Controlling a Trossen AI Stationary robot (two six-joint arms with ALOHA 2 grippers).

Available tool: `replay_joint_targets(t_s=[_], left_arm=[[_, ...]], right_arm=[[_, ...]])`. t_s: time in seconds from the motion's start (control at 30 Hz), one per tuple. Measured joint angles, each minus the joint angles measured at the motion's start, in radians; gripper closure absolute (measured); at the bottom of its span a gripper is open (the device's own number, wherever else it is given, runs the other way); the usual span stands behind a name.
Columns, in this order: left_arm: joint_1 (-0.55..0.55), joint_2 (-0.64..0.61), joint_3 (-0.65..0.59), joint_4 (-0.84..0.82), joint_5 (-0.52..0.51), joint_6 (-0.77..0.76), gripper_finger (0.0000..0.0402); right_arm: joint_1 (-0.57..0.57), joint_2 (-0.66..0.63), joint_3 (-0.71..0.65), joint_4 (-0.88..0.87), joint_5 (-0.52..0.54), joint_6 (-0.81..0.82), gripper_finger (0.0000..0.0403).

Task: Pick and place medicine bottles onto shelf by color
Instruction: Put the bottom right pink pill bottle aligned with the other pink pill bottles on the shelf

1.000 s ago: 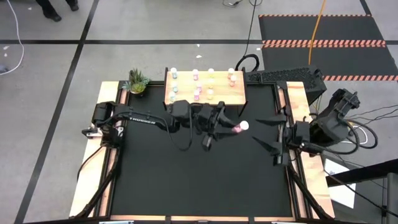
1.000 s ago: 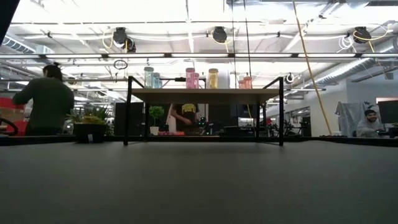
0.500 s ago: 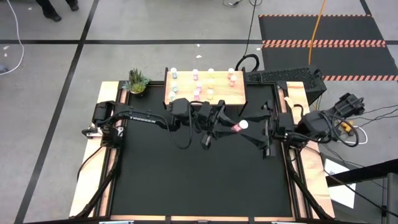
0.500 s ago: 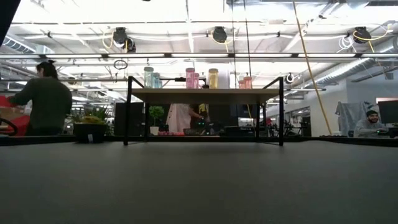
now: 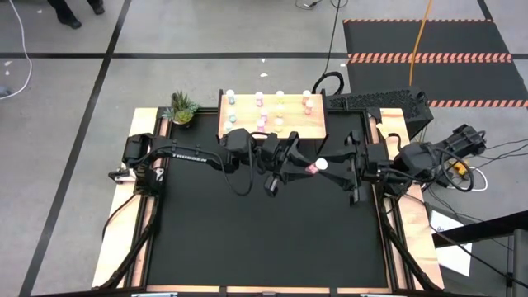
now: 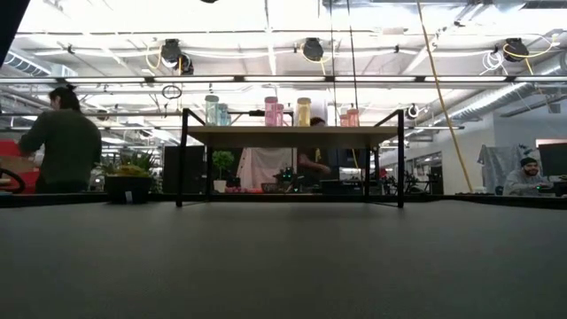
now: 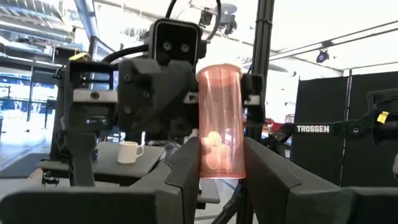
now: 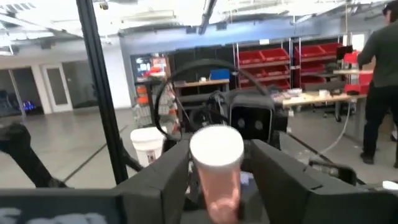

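Your right gripper (image 5: 334, 169) has moved in at frame centre, fingers narrowing around the pink bottle (image 5: 316, 167) your left gripper (image 5: 290, 162) clamps: a handover, shelf (image 5: 271, 115) next.

Over the middle of the black table (image 5: 247, 239), the left gripper (image 5: 302, 167) holds a pink bottle (image 5: 316, 167) roughly upright, white cap on top, near the right gripper (image 5: 340, 168), whose fingers reach its cap end. Other bottles stand on the wooden shelf (image 5: 313, 127) at the far edge, beside a potted plant (image 5: 182, 107).
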Motion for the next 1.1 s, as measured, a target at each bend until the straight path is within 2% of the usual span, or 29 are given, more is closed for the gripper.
replay_joint_targets(t_s=[0.13, 0.33, 0.87, 1.1], left_arm=[[0.007, 0.0, 0.0, 0.001, 0.01, -0.003, 0.0289], [0.013, 0.0, 0.0, 0.001, 0.009, -0.019, 0.0289], [0.012, 0.0, 0.0, 0.0, 0.01, -0.016, 0.0289], [0.012, 0.0, 0.0, 0.0, 0.008, -0.016, 0.0289]], right_arm=[[-0.021, 0.007, 0.0, -0.004, -0.046, 0.006, 0.0261], [-0.031, 0.007, 0.0, 0.012, -0.048, 0.011, 0.0276], [-0.03, 0.006, 0.0, 0.022, -0.074, 0.028, 0.0249], [-0.03, 0.003, 0.0, 0.021, -0.073, 0.047, 0.0284]])
